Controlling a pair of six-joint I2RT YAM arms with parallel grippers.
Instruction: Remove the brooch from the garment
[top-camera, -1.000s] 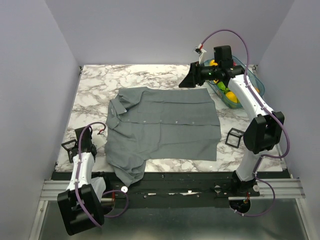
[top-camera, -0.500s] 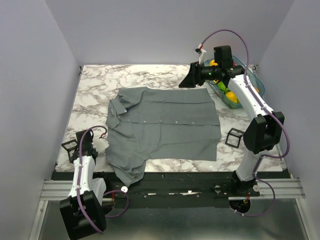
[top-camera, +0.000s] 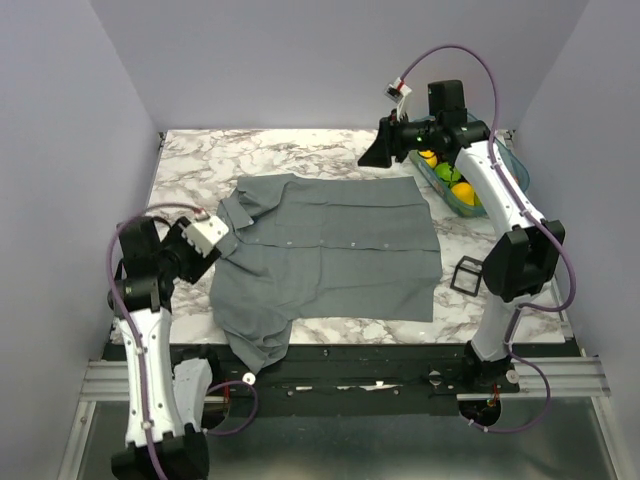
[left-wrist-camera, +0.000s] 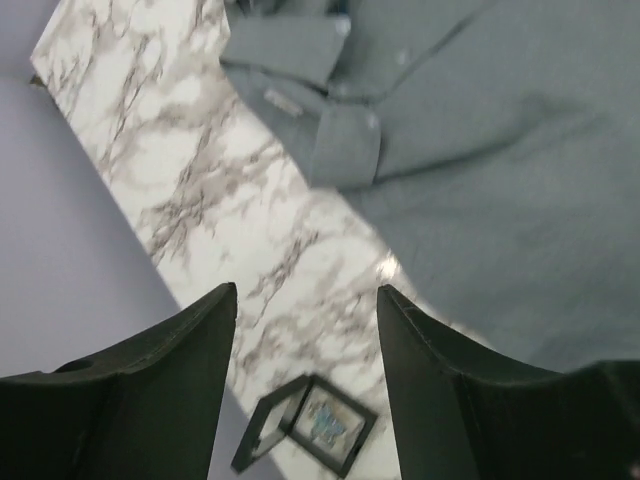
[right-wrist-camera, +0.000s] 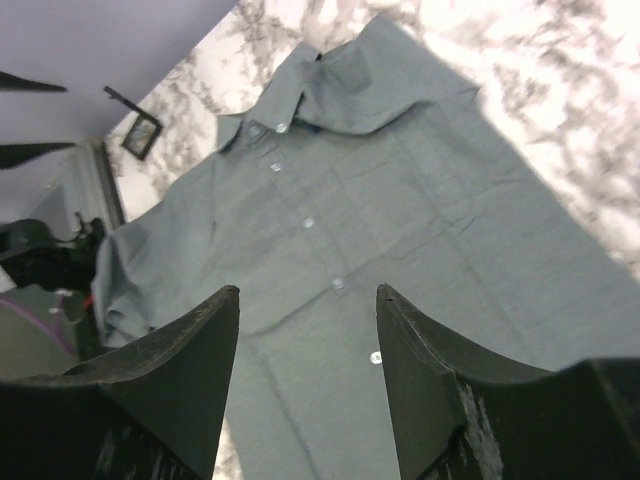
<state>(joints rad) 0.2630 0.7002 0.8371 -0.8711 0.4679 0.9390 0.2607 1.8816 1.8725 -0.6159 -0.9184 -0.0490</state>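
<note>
Upper middle of right wrist view, under collar fold: brooch, seemingly a small blue speck on garment | left gripper fingers spread, empty, near collar | right gripper spread, empty | advice: hold cloth flat beside pin, pinch pin alone, lift straight.

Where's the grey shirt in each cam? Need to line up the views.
Top external: grey shirt spread flat mid-table, collar at its left end.
Left wrist: grey shirt fills the upper right, folded parts at the top.
Right wrist: grey shirt fills the middle, collar at the top.
Shared landmark: marble tabletop, bordering the shirt in all three.
</note>
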